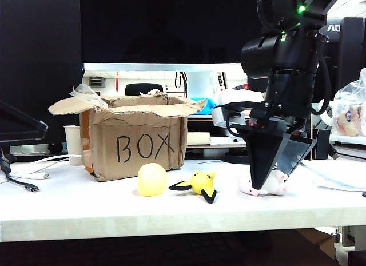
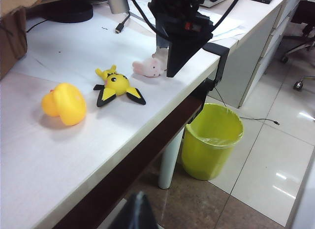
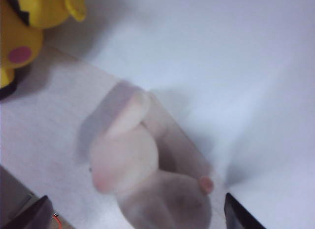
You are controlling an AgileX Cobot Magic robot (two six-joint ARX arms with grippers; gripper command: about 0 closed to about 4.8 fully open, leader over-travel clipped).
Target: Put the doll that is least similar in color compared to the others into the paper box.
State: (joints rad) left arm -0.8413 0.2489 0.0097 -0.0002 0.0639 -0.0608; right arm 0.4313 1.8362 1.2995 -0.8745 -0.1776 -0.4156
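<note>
Doll (image 1: 273,186), whitish-pink, lies on the tabletop (image 1: 86,203) between the spread jaws of the right gripper (image 1: 269,183), not pinched. Beyond those jaws sit the bright yellow toy (image 1: 201,183), yellow toy duck and paper box (image 1: 137,140). Left gripper (image 2: 135,214): its jaws are shut on nothing.

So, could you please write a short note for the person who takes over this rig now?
Right gripper: jaws open, lowered around the whitish doll near the table's right front edge; not yet closed on it.
Left gripper: shut, its arm parked off to the left.
The yellow toy duck and the yellow-and-black toy lie in front of the paper box, which stands open at the left.
Done: approach only.
Left: close on the doll, lift it, carry it to the box, release it inside.
</note>
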